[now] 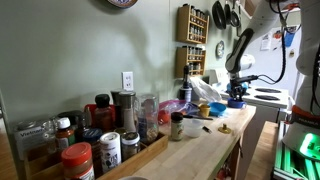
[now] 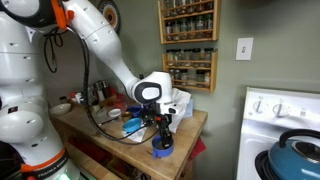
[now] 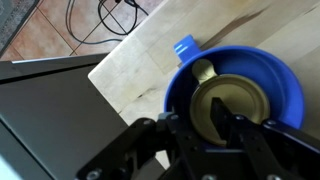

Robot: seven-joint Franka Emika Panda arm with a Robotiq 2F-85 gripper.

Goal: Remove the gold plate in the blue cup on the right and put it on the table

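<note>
Over the bench's [image 3: 150, 60] end, my pincer [image 3: 210, 125] hangs with its fingers apart. Directly beneath it sits the blue cup [image 3: 285, 85], and the gold plate [image 3: 245, 100] lies flat inside, just under my fingertips. Nothing is clamped yet.

The risks, as I judge them:
- The plate is thin and sits snug against the cup's wall, so my fingers may skid off its rim.
- They may pinch the wall along with the plate and lift the whole cup.
- The bench edge runs just beside the cup, seen in an exterior view [image 2: 161, 150] below the pincer [image 2: 160, 128]. A sideways nudge or a tilted pull could tip the cup over the edge, or fling the plate clear.
</note>
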